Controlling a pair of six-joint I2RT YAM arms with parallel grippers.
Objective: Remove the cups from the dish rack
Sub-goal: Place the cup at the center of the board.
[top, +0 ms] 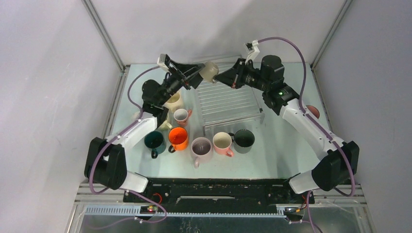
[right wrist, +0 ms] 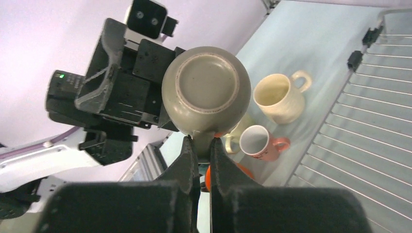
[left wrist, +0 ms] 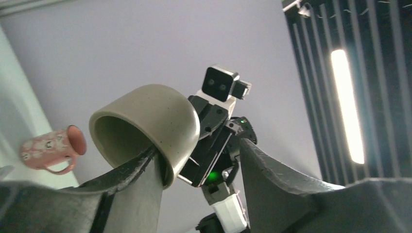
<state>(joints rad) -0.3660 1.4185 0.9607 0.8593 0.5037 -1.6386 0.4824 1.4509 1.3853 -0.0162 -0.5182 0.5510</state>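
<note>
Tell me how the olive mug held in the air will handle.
Olive mug: rigid, probably ceramic, so likely to chip if dropped. It looks glazed and smooth, so it may slip. The right gripper seems to pinch only its handle, so it could swing or twist.

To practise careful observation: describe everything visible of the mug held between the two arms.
The mug is pale olive glazed ceramic with a bare foot ring. Empty, it hangs on its side above the far left corner of the dish rack. The right pincer is shut on what looks like its handle; one finger of the left pincer reaches inside its mouth.
</note>
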